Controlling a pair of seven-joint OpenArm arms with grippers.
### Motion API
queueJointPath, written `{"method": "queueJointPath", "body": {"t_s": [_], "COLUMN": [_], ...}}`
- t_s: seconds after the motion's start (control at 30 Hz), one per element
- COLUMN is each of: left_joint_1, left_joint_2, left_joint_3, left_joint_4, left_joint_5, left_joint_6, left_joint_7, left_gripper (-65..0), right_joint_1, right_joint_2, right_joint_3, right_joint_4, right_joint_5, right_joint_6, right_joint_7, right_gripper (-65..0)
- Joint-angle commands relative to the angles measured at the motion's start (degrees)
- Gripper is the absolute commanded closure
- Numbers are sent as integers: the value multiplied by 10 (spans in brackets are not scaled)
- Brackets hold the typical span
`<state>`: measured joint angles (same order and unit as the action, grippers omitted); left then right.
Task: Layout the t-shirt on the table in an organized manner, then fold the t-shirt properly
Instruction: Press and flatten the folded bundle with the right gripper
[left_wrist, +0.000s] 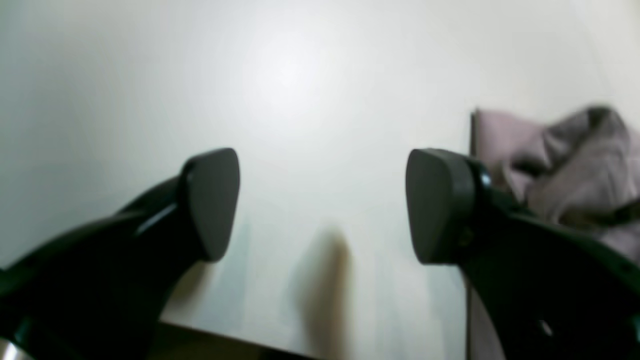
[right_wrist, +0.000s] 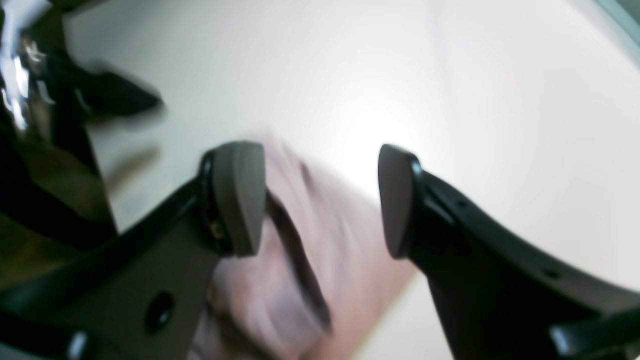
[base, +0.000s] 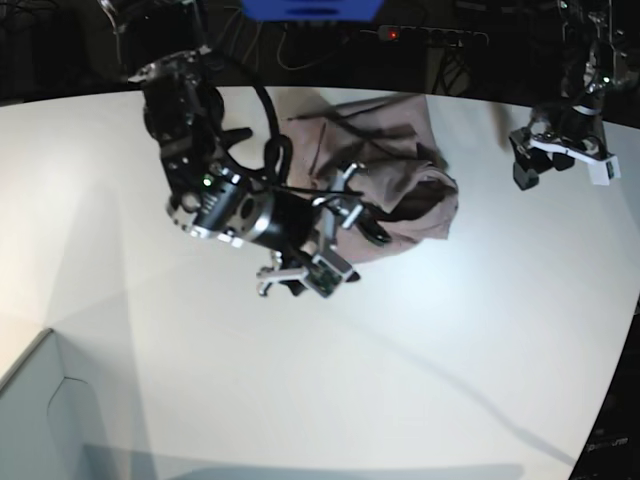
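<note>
The mauve t-shirt (base: 395, 165) lies crumpled in a bunched heap at the far middle of the white table (base: 420, 340). My right gripper (base: 330, 238) hangs open just over the heap's near-left edge. In the right wrist view its jaws (right_wrist: 320, 200) stand wide apart with blurred pink t-shirt (right_wrist: 310, 240) folds below and nothing pinched between the pads. My left gripper (base: 548, 160) is open at the far right, apart from the cloth. In the left wrist view it (left_wrist: 322, 205) frames bare table (left_wrist: 300, 75), with the t-shirt (left_wrist: 565, 160) to the right of its fingers.
A pale grey-blue box corner (base: 45, 410) juts in at the near left. Cables and a blue object (base: 310, 8) sit beyond the table's far edge. The table's curved edge runs down the right side (base: 625, 380).
</note>
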<state>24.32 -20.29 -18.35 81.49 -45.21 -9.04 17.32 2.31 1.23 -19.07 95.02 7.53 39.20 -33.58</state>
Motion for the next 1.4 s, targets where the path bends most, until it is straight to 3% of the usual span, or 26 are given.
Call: {"method": "queueJointPath", "body": {"t_s": [0.0,0.1,0.33,0.77,1.03,1.23,1.37], "left_joint_1": [4,1,-17,-16,-16,-17,-17], "left_joint_2": [-6,-6,7,5,2,6,6], "left_joint_3": [-3,-3,-2,-3,-4,-60,-75], "left_joint_4": [14,18,16,11,11,12,18], "left_joint_5": [-4,-4,-4,-4,-4,-4,-4], "left_joint_6": [-6,-6,-6,-6,-6,-6,-6], "left_joint_7": [-8,-8,-8,-8,-8,-8,-8], "left_gripper": [-504,-504,-504,-504,-504,-504,-504], "right_joint_1": [-1,-36,-102,-86,-96,-99,-106], "right_joint_2": [6,24,26,0,23,61,77], "right_joint_3": [7,43,86,83,-61,-143,-138], "right_joint_4": [15,31,60,-24,-18,-18,23], "right_joint_5": [10,10,10,10,10,10,10], "right_joint_6": [-2,-2,0,1,8,8,8], "right_joint_7": [14,14,9,11,8,8,8], "right_gripper": [-363,-365,-365,-365,-365,-365,-365]}}
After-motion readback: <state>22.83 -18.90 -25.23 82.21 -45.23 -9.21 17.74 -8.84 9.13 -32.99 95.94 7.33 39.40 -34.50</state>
